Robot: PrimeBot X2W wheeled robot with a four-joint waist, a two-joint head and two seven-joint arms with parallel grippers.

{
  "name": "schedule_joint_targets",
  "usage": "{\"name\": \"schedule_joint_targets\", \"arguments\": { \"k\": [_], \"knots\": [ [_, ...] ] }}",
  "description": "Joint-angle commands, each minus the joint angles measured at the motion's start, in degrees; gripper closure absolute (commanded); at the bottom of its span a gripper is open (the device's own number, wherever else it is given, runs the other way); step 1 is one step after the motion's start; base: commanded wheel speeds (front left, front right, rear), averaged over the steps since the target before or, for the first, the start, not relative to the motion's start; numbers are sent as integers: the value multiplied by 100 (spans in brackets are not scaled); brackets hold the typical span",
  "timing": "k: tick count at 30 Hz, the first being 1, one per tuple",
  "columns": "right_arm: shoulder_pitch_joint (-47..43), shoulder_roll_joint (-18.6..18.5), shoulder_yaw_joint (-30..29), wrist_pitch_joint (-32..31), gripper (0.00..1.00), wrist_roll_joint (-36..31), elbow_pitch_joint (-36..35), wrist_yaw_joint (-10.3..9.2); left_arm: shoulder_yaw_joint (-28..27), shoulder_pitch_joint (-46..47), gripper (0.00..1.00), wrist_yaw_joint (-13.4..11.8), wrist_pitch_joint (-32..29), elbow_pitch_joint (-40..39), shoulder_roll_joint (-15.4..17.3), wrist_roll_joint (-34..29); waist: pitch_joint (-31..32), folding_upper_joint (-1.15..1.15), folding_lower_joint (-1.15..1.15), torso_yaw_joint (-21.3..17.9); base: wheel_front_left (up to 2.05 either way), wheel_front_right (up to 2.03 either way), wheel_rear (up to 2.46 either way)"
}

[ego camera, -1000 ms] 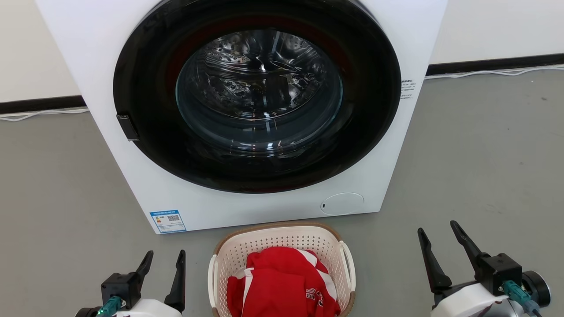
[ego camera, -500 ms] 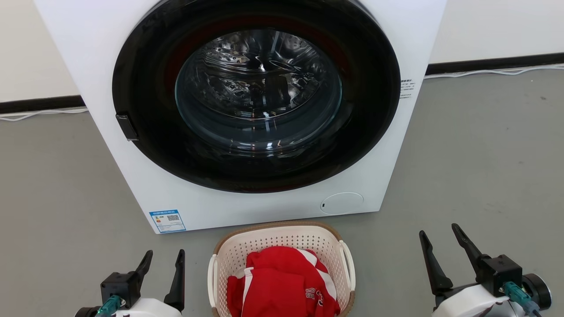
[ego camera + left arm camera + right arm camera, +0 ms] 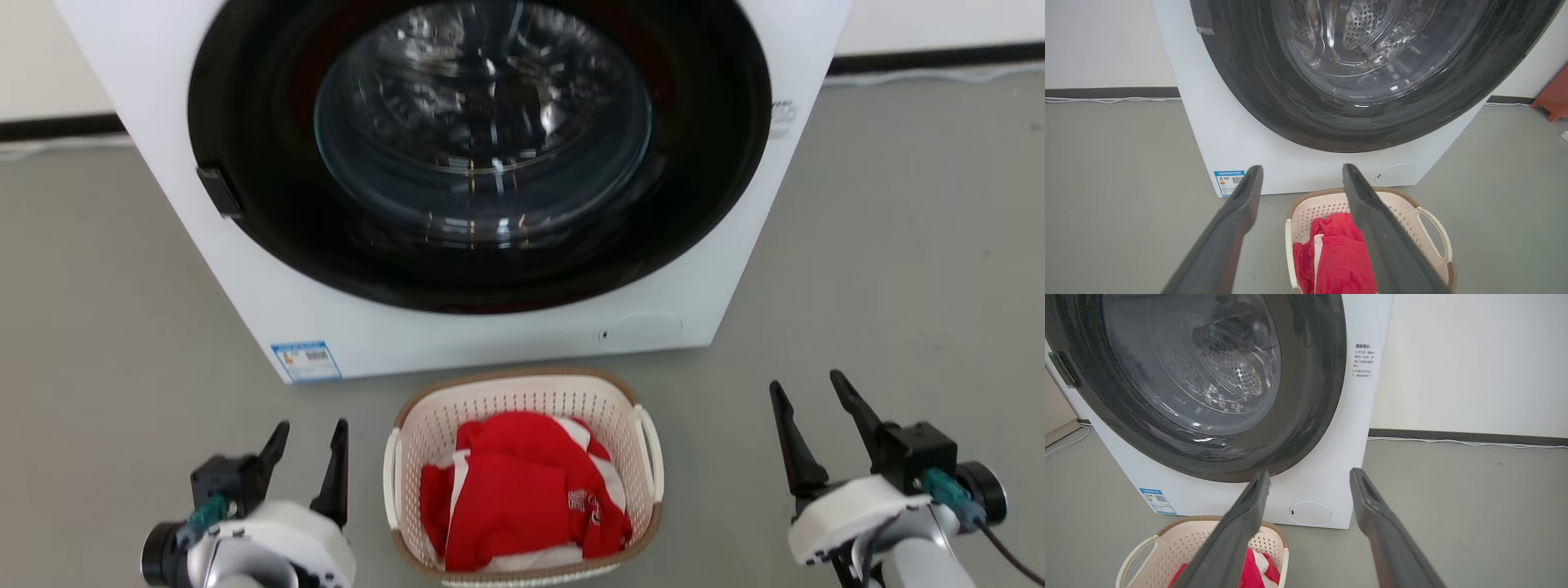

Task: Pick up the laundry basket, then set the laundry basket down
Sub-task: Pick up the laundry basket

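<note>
Found the basket [image 3: 522, 403] upright on the floor [image 3: 898, 245], just in front of the washer [image 3: 245, 286]. Saw a crumpled red garment [image 3: 522, 490] with white stripes heaped inside, below the rim. Noted the left tool [image 3: 312, 425] near the basket's left side and the right tool [image 3: 804, 380] farther off to its right, both clear of it. Found both with fingers spread apart, holding nothing.
</note>
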State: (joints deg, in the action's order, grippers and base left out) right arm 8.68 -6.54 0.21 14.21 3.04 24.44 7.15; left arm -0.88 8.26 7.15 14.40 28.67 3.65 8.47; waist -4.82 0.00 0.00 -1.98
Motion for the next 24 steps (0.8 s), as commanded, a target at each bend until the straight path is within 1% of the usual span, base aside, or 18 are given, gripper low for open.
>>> {"name": "schedule_joint_targets", "arguments": {
  "k": [1, 5, 6, 7, 12, 14, 15, 24],
  "knots": [
    [334, -23, 153, 79, 0, -3, 68, 34, -126, 423, 0, 34, 60, 43, 87, 111, -304, 0, 0, 29, 0, 0, 0],
    [832, -27, 254, 60, 0, -14, 821, 34, 7, 936, 0, 34, 60, 599, 111, 204, -722, 0, 0, 68, 0, 0, 0],
    [832, -27, 254, 60, 0, -14, 821, 34, 7, 936, 0, 34, 60, 599, 111, 204, -722, 0, 0, 68, 0, 0, 0],
    [1126, -15, 308, 12, 0, -4, 1208, 34, 81, 1218, 0, 34, 60, 913, 105, 259, -928, 0, 0, 90, 0, 0, 0],
    [1811, 12, 485, -129, 0, 19, 2005, 34, 268, 1909, 0, 34, 60, 1656, 78, 408, -1439, 0, 0, 136, 0, 0, 0],
    [2059, 32, 552, -137, 0, 69, 2254, 34, 307, 2165, 0, 34, 17, 1985, 56, 587, -1635, 0, 0, 140, 0, 0, 0],
    [2059, 32, 552, -137, 0, 69, 2254, 34, 307, 2165, 0, 34, 17, 1985, 56, 587, -1635, 0, 0, 140, 0, 0, 0],
    [2946, 108, 765, -172, 0, 161, 3278, 34, 656, 3184, 0, 34, -109, 3046, 60, 982, -2450, 0, 0, 132, 0, 0, 0]
  ]
}}
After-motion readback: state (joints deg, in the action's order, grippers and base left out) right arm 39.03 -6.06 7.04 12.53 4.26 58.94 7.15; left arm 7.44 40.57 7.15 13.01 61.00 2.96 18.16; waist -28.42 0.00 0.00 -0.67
